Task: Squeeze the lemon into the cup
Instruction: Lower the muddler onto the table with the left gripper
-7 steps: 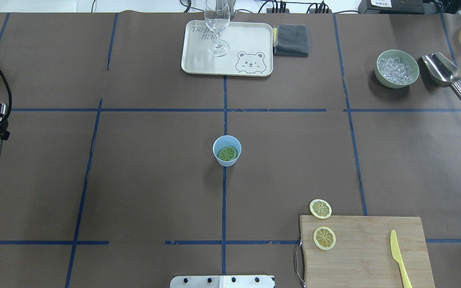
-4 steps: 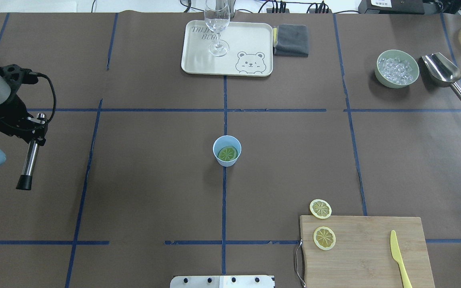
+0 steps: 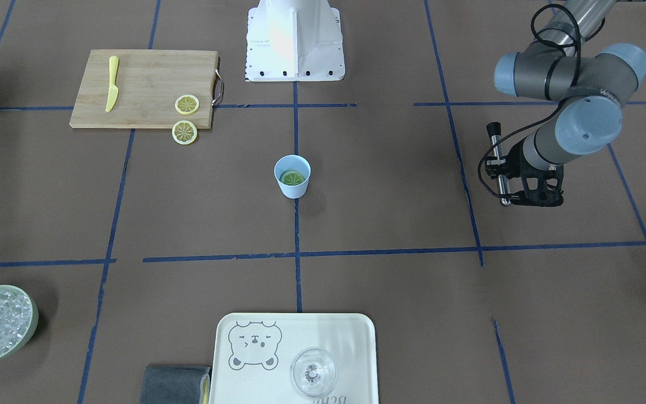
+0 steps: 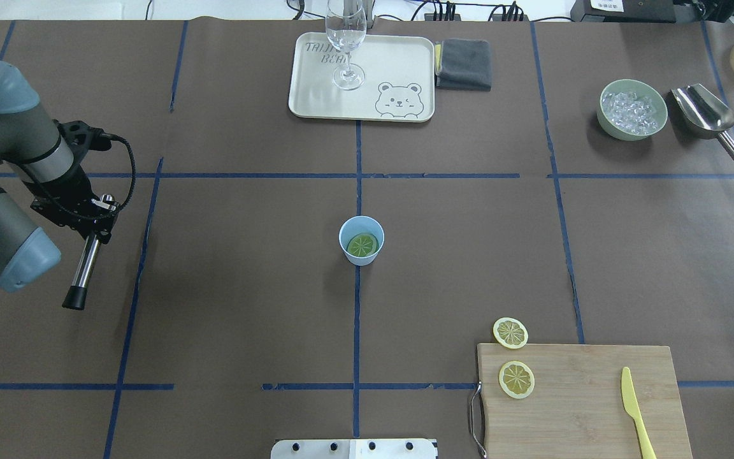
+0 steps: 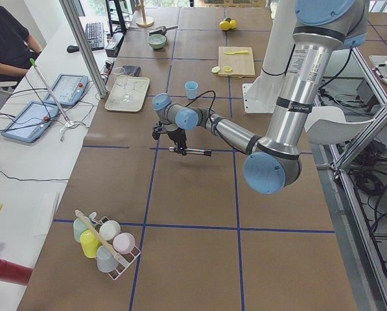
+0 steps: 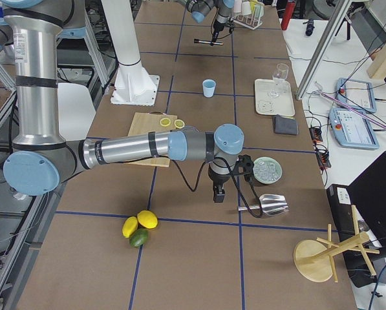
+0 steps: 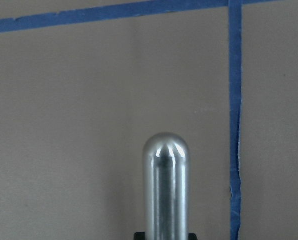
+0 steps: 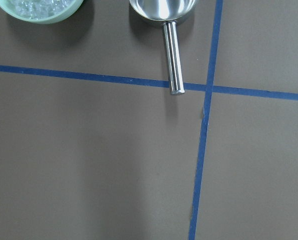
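Small light-blue tapered cup [image 4: 362, 260] stands upright at table centre, on a blue tape line. A round lemon slice [image 4: 362, 245] w/ wheel-pattern face lies inside it (looks greenish against the blue).

Directions below are from the overhead view, cup as dial centre.

- **9 o'clock, well apart:** left gripper [image 4: 95, 231], fingers clamped on a polished steel rod [image 4: 84, 268]. The rod is roughly level, its black-capped end pointing to 6.
- **4–5 o'clock:** bamboo cutting board [image 4: 596, 408].
  - A second lemon slice [image 4: 517, 379] lies flat near its cup-side corner.
  - A third slice [image 4: 510, 333] lies on the table, touching the board's upper edge.
  - A yellow plastic knife [image 4: 629, 398] lies toward the board's other end.
- **12 o'clock:** cream tray w/ bear print [image 4: 399, 64], carrying an upright clear stemmed glass [image 4: 346, 38].
- **2 o'clock:** pale green bowl of ice [image 4: 628, 135], w/ a steel scoop [image 4: 701, 111] just beside it.

Right gripper [image 6: 218, 192] hangs near the bowl and scoop. Only the side view catches it, so I cannot tell whether its fingers are apart or together.
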{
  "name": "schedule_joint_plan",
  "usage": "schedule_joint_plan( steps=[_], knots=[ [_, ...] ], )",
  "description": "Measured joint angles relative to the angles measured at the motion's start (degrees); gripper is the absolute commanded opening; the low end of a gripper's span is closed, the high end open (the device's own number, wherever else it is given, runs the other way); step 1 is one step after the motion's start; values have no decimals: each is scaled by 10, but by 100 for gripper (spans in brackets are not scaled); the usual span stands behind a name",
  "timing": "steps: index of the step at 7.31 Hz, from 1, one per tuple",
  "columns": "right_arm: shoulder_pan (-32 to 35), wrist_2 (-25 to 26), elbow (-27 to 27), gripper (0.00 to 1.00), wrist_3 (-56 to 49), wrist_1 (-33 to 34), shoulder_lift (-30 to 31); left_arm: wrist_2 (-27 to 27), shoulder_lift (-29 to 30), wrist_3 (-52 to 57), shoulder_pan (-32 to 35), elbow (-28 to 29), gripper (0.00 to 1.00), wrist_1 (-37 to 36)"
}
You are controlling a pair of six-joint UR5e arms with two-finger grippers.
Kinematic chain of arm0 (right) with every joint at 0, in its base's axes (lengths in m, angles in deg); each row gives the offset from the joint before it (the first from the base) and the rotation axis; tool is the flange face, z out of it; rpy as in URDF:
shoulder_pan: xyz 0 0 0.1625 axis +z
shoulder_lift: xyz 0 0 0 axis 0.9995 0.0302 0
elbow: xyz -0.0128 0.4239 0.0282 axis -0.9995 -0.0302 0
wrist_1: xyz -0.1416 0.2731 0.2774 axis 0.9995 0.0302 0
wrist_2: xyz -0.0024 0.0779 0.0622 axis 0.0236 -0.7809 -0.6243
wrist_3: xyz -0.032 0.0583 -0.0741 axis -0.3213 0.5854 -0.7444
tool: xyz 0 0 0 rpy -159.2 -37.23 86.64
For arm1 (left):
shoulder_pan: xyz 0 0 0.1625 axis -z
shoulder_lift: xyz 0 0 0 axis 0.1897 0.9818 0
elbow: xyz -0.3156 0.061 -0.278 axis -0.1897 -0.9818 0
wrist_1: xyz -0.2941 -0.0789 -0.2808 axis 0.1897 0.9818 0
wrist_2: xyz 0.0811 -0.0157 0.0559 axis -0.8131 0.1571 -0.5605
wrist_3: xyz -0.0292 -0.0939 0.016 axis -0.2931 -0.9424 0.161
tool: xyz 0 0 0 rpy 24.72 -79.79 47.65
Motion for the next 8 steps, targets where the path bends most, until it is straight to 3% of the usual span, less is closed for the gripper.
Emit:
schedule_joint_plan(
  steps=[5,6,7,8],
  knots=[
    [0,0,1,100,4,0,-5,-2,16,-23,-11,49,0,26],
    [0,1,1,100,5,0,-6,-3,17,-48,-11,50,12,26],
    [0,1,1,100,5,0,-6,-4,17,-62,-12,51,51,27],
    [0,1,1,100,5,0,-6,-5,17,-68,-12,53,100,31]
  ],
)
